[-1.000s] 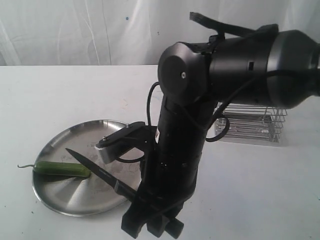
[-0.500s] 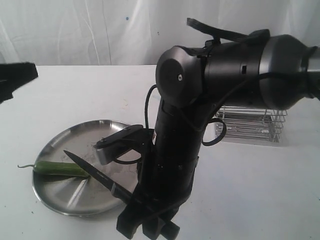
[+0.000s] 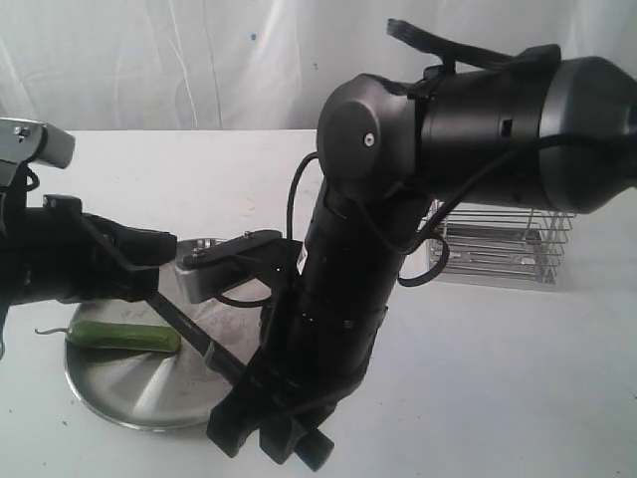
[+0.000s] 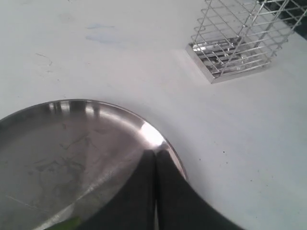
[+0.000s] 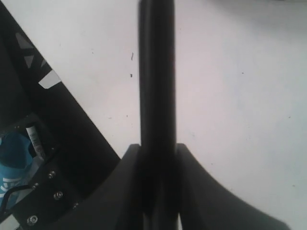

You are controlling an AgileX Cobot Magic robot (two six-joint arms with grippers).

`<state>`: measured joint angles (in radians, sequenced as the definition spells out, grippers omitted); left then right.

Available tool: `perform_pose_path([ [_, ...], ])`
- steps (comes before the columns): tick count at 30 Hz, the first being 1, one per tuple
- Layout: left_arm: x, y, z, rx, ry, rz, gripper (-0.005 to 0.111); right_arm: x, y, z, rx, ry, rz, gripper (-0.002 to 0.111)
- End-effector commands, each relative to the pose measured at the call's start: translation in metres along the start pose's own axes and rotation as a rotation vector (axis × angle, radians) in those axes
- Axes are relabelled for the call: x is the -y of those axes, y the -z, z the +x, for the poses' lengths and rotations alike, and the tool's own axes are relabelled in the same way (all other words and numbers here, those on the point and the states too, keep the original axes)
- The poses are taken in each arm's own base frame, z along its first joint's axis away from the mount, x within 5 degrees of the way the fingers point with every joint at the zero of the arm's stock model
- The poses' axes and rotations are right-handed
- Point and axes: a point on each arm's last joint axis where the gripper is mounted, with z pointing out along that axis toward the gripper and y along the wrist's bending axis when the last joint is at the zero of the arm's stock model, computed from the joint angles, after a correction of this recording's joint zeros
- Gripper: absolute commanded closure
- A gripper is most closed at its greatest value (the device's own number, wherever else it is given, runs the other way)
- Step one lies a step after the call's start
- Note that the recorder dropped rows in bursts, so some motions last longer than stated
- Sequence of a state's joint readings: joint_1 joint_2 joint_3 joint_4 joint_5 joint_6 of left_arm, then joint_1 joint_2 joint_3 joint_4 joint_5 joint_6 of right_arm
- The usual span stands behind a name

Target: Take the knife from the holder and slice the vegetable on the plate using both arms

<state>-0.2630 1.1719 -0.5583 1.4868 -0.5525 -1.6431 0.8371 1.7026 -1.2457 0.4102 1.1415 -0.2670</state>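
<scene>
The green vegetable point(image 3: 124, 337) lies on the near-left part of the steel plate point(image 3: 139, 393), with its stem pointing left. My right gripper point(image 3: 264, 413) is shut on the black handle of the knife point(image 3: 199, 344). The dark blade slants up-left over the plate, and its tip end is above the vegetable. In the right wrist view the knife point(image 5: 156, 86) stands between the right gripper's point(image 5: 157, 148) fingers. My left gripper point(image 3: 167, 247) hovers shut and empty above the plate, over the vegetable. The left wrist view shows the left gripper point(image 4: 156, 158) at the rim of the plate point(image 4: 72, 143).
The wire holder point(image 3: 503, 249) stands on the white table behind the right arm, to the right. The same holder point(image 4: 235, 38) shows beyond the plate in the left wrist view. The bulky right arm point(image 3: 398, 179) fills the middle and hides the plate's right side.
My left arm has come in from the left and now reaches over the plate. The right arm has shifted slightly left, carrying the knife with it.
</scene>
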Motion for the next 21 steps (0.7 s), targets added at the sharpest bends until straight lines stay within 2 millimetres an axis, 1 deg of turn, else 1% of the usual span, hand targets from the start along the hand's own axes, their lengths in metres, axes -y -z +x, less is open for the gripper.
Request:
perform_pose_path([
  [1, -0.001, -0.005, 0.002, -0.028, -0.046, -0.062, 0.107, -0.003, 0.004, -0.001, 0.041, -0.014, -0.013, 0.108],
  [4, -0.006, -0.008, 0.005, -0.047, -0.046, -0.100, 0.107, -0.004, 0.005, -0.003, 0.058, -0.020, -0.022, 0.108],
  [10, -0.007, -0.012, 0.007, -0.068, -0.058, -0.095, 0.107, -0.004, 0.005, -0.006, 0.094, -0.047, -0.021, 0.108],
  [13, -0.005, -0.012, 0.002, -0.053, -0.101, -0.083, 0.107, -0.003, 0.005, -0.006, 0.096, -0.049, -0.019, 0.108],
  [16, -0.003, -0.012, -0.012, -0.012, -0.152, -0.077, 0.107, -0.003, 0.005, -0.007, 0.100, -0.050, -0.016, 0.108],
  [19, 0.000, -0.010, -0.035, 0.056, -0.171, -0.074, 0.107, 0.000, 0.005, -0.010, 0.141, -0.087, 0.017, 0.108],
  [21, 0.002, -0.003, -0.055, 0.120, -0.186, -0.097, 0.107, 0.005, 0.003, -0.013, 0.162, -0.127, 0.050, 0.108],
])
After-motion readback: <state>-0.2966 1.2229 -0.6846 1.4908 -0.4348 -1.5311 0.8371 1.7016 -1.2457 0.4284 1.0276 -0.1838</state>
